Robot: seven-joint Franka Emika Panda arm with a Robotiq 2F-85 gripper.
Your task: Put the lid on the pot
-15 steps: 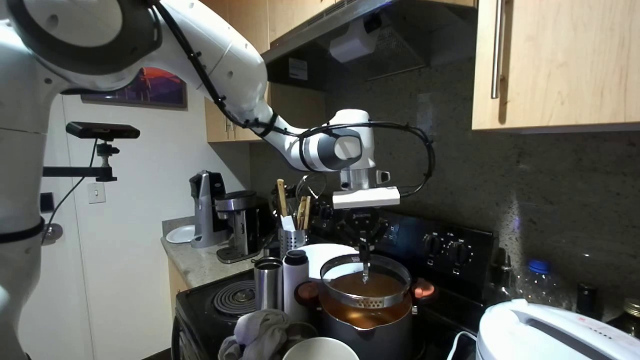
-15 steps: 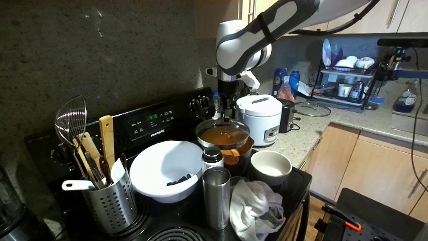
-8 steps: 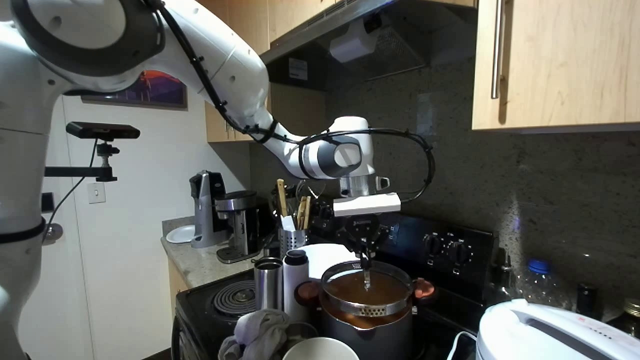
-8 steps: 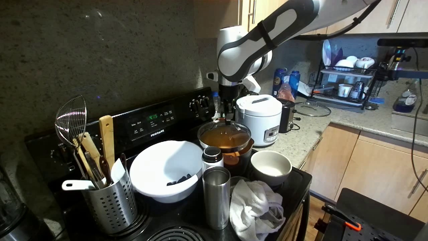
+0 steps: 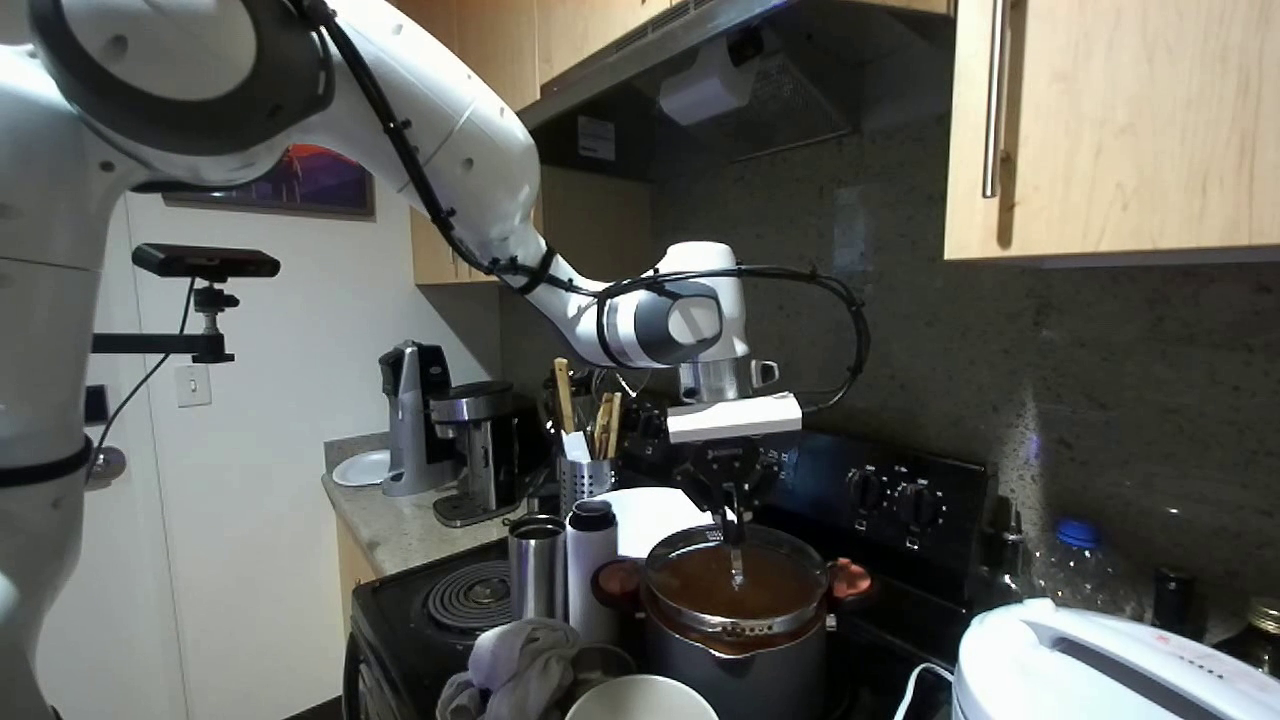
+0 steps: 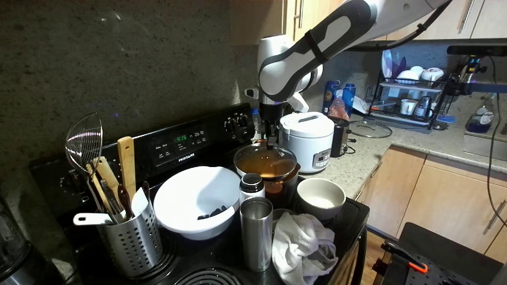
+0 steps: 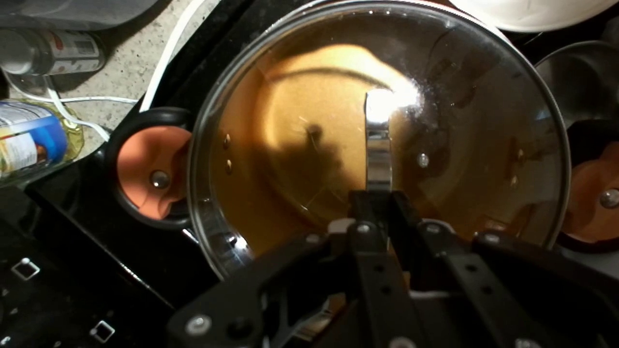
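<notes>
Over the stove (image 5: 400, 605) in an exterior view, gripping glass lid (image 5: 698, 588) with Robotiq gripper (image 5: 735, 535), right over dark-walled, orange-lined pot (image 5: 735, 688) (can't tell if touching rim). Also in an exterior view, holding lid over pot, near white rice cooker (image 6: 307, 140) and white basin (image 6: 190, 190). From wrist view, pinching metal lid handle (image 7: 378, 157) between closed fingers (image 7: 362, 210), covering nearly all of pot mouth, leaving orange side handles (image 7: 145, 162) exposed.
</notes>
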